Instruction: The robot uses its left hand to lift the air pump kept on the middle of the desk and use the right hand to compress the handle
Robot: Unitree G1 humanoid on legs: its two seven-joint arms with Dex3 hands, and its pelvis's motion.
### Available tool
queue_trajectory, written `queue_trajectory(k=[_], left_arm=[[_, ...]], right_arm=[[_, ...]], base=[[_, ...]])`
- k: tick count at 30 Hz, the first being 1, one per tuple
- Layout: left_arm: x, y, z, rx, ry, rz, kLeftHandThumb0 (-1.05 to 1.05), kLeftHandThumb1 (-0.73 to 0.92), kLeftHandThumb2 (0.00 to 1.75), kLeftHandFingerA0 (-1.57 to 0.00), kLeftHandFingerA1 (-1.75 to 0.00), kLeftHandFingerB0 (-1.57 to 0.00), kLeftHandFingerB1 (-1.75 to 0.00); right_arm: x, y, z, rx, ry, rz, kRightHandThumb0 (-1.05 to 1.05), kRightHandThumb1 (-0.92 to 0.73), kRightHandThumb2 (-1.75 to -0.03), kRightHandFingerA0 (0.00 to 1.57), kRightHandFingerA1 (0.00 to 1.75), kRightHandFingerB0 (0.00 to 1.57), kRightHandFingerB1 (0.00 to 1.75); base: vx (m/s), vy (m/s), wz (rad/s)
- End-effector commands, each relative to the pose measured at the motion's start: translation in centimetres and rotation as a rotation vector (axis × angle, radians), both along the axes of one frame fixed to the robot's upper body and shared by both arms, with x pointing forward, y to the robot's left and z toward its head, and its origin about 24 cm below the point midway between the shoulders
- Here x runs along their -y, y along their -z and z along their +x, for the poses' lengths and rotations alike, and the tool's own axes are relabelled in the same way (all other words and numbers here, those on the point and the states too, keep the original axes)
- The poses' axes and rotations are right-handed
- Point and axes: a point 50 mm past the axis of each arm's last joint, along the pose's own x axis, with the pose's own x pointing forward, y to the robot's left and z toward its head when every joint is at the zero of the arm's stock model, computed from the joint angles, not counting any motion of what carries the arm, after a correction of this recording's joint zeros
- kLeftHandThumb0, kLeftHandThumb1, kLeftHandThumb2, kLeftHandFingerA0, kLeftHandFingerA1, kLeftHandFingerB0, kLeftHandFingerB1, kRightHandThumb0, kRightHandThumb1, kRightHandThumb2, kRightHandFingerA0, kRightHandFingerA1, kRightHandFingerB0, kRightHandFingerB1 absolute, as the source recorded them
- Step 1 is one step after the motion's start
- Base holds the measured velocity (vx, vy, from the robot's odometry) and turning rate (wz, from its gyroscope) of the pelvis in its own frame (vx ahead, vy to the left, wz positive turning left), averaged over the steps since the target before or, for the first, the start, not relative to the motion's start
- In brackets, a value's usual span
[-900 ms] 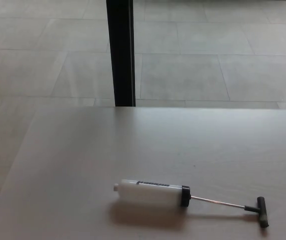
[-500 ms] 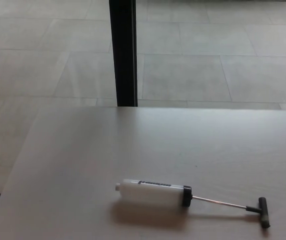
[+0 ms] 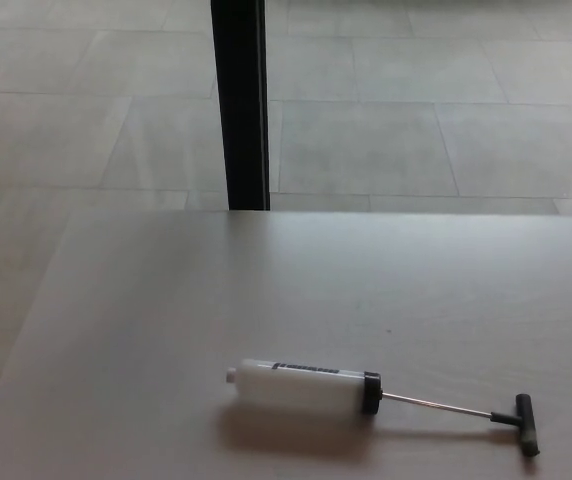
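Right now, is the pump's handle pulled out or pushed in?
Pulled out: a long bare rod separates the black T-handle from the air pump.

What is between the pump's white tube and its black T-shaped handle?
In the head view, a thin metal rod joins the white tube and black T-shaped handle, above bare desk.

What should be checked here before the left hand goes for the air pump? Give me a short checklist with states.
1. Air pump lying flat on the desk, in view: ok.
2. White barrel free of anything on or against it, open to a grasp: ok.
3. Rod drawn out, so the T-handle has travel to compress: ok.
4. T-handle on the robot's right side, barrel toward its left, matching the hand roles: ok.
5. Left hand positioned over the barrel: not ok, no hand in view.
6. Right hand ready near the handle: not ok, not in view.
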Motion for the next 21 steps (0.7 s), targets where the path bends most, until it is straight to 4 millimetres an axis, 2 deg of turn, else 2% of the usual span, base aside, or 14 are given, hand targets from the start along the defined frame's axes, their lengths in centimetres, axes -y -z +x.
queue_trajectory(k=[1, 2, 6, 7, 8, 9, 10, 11, 12, 13, 14, 18, 21], left_arm=[[11.0, -6.0, 6.5, 0.272, 0.544, 0.209, -0.76, 0.61, 0.59, -0.47, -0.46, -0.45, -0.39], [12.7, -6.0, 7.0, 0.28, 0.596, 0.189, -0.76, 0.61, 0.59, -0.47, -0.46, -0.45, -0.39], [16.1, -5.0, 7.4, 0.236, 0.69, 0.15, -0.74, 0.55, 0.61, -0.44, -0.45, -0.42, -0.38], [16.7, -4.9, 7.4, 0.229, 0.712, 0.149, -0.7, 0.59, 0.58, -0.44, -0.43, -0.43, -0.38], [17.6, -4.4, 7.4, 0.224, 0.753, 0.155, -0.77, 0.5, 0.9, -0.41, -0.55, -0.3, -0.46], [18.2, -4.2, 7.4, 0.23, 0.769, 0.152, -0.72, 0.48, 0.88, -0.41, -0.57, -0.29, -0.47], [19.1, -3.8, 7.4, 0.226, 0.788, 0.156, -0.7, 0.48, 0.88, -0.4, -0.56, -0.31, -0.47], [19.8, -3.5, 7.4, 0.225, 0.813, 0.165, -0.68, 0.47, 0.89, -0.38, -0.56, -0.31, -0.48], [19.8, -3.5, 7.4, 0.224, 0.813, 0.165, -0.68, 0.47, 0.89, -0.38, -0.56, -0.31, -0.48], [20.5, -3.4, 7.6, 0.221, 0.83, 0.159, -0.66, 0.58, 0.58, -0.44, -0.46, -0.44, -0.39], [21.4, -3.1, 7.8, 0.204, 0.857, 0.167, -0.72, 0.58, 0.58, -0.48, -0.44, -0.46, -0.38], [23.6, -2.4, 7.8, 0.19, 0.938, 0.179, -0.72, 0.6, 0.59, -0.47, -0.45, -0.45, -0.38], [27.2, -1.9, 7.4, 0.162, 1.048, 0.137, -0.72, 0.6, 0.59, -0.46, -0.44, -0.43, -0.37]], right_arm=[[-5.1, -5.5, 6.7, 0.256, -0.254, -0.128, -0.72, -0.63, -0.99, 0.24, 0.57, 0.19, 0.46], [-6.0, -5.7, 7.3, 0.263, -0.283, -0.126, -0.7, -0.81, -0.65, 0.3, 0.51, 0.26, 0.32], [-7.3, -5.4, 8.0, 0.257, -0.357, -0.15, -0.74, -0.81, -0.65, 0.26, 0.56, 0.22, 0.33], [-7.6, -5.3, 8.0, 0.247, -0.374, -0.152, -0.73, -0.65, -0.99, 0.2, 0.58, 0.15, 0.45], [-8.1, -5.0, 8.1, 0.23, -0.404, -0.137, -0.73, -0.65, -1.0, 0.2, 0.58, 0.12, 0.44], [-8.4, -4.9, 8.2, 0.224, -0.408, -0.139, -0.72, -0.83, -0.65, 0.23, 0.54, 0.2, 0.31], [-9.0, -4.9, 8.3, 0.217, -0.429, -0.134, -0.73, -0.65, -0.99, 0.19, 0.58, 0.14, 0.45], [-9.5, -4.7, 8.4, 0.195, -0.458, -0.136, -0.77, -0.65, -1.0, 0.18, 0.57, 0.13, 0.45], [-9.5, -4.7, 8.4, 0.195, -0.458, -0.135, -0.77, -0.65, -1.0, 0.18, 0.57, 0.13, 0.45], [-9.7, -4.8, 8.6, 0.205, -0.48, -0.139, -0.76, -0.84, -0.65, 0.18, 0.55, 0.16, 0.33], [-10.3, -4.6, 8.8, 0.193, -0.503, -0.138, -0.79, -0.84, -0.66, 0.17, 0.52, 0.15, 0.31], [-11.3, -4.2, 8.9, 0.192, -0.542, -0.132, -0.8, -0.86, -0.66, 0.18, 0.53, 0.18, 0.32], [-12.3, -3.7, 9.3, 0.232, -0.555, -0.084, -0.76, -0.87, -0.66, 0.17, 0.52, 0.19, 0.33]], base=[[0.0, 0.0, 0.0], [0.0, 0.0, 0.0], [0.0, 0.0, 0.0], [0.0, 0.0, 0.0], [0.0, 0.0, 0.0], [0.0, 0.0, 0.0], [0.0, 0.0, 0.0], [0.0, 0.0, 0.0], [0.0, 0.0, 0.0], [0.0, 0.0, 0.0], [0.0, 0.0, 0.0], [0.0, 0.0, 0.0], [0.0, 0.0, 0.0]])
